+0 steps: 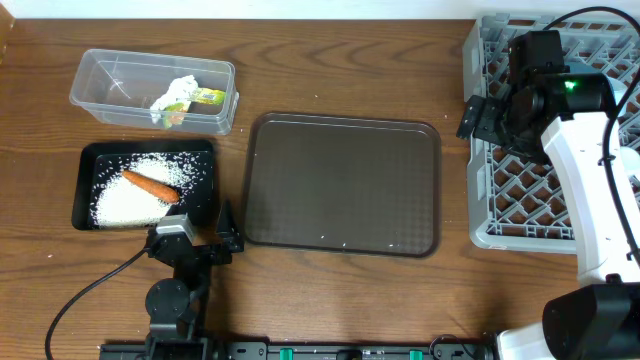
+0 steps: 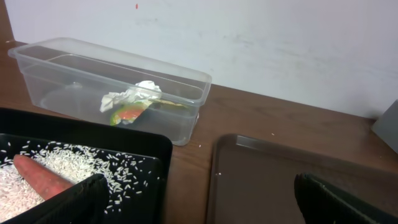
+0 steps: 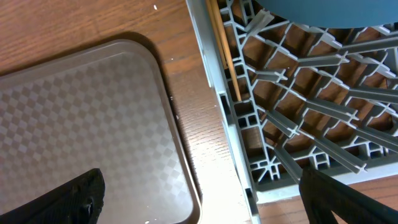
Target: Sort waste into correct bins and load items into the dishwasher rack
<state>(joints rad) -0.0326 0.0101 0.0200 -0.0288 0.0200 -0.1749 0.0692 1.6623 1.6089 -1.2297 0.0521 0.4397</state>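
My left gripper (image 1: 197, 235), spread and empty, sits just beside the black tray (image 1: 88, 152) of rice (image 1: 130, 200) and carrot (image 1: 150, 184) (a careless swing would scatter grains); my right gripper (image 1: 478, 118), equally wide, hovers at the rack (image 3: 323, 112) wall by the chopsticks (image 3: 225, 53); I fear snagging them.

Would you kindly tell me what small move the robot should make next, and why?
Probably lift the open right gripper clear of the dishwasher rack and pause. Nothing seems left to move: the brown serving tray looks bare, rice and carrot lie in the black tray, tissue and wrapper in the clear tub, and chopsticks and a blue dish already sit in the rack.
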